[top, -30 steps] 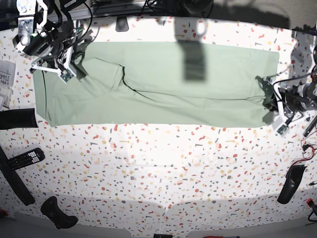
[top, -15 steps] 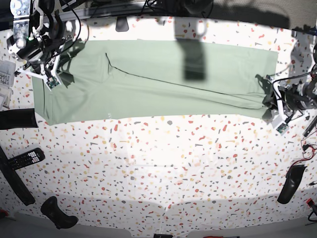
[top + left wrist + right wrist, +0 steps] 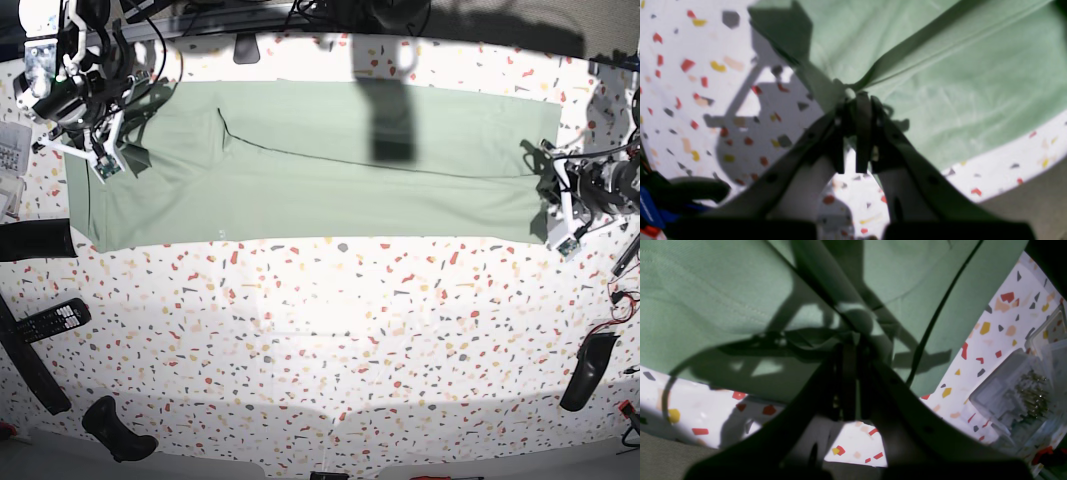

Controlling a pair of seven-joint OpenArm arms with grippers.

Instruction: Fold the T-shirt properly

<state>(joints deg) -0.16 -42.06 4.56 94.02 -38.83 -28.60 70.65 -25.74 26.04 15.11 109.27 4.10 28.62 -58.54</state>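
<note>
Shirt update, going left to right. The right arm's fingers (image 3: 103, 160) are clenched on the left end of the big pale mint-green fabric T-shirt (image 3: 330, 165), and they're now holding that end steady near the far-left corner of the speckled terrazzo surface (image 3: 330, 330). The slack wrinkle that ran through the middle has mostly pulled into one thin straight crease. On the right, the left arm's fingers (image 3: 556, 215) are pinched shut on the shirt's other end; the wrist view shows cloth bunched right at the tips (image 3: 857, 100). So the shirt now lies stretched long and flat across the far half, looks ready for the next fold I'd say.
</note>
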